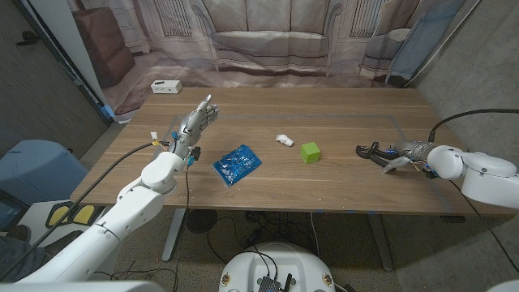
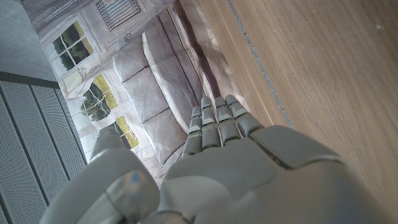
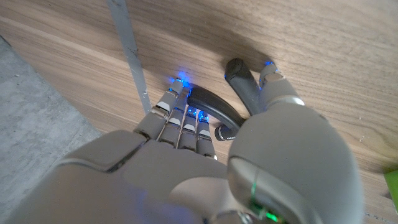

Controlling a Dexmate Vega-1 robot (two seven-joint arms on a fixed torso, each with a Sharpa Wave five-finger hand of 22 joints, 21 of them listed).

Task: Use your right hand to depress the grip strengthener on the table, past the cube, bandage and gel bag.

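Note:
The black grip strengthener [image 1: 371,150] lies near the table's right edge. My right hand [image 1: 408,154] is open around its handles. In the right wrist view my fingers [image 3: 184,121] extend beside one dark handle of the grip strengthener [image 3: 214,107] and my thumb is beside the other handle. Left of it stand the green cube [image 1: 310,152], the small white bandage [image 1: 284,139] and the blue gel bag [image 1: 237,162]. My left hand [image 1: 195,125] is raised over the table's left part with straight fingers and holds nothing; its palm side shows in the left wrist view.
A white box [image 1: 166,86] sits at the table's far left corner. A grey tape strip [image 3: 127,53] runs across the wood beside my right hand. A printed sofa backdrop [image 1: 268,36] hangs behind the table [image 1: 340,186].

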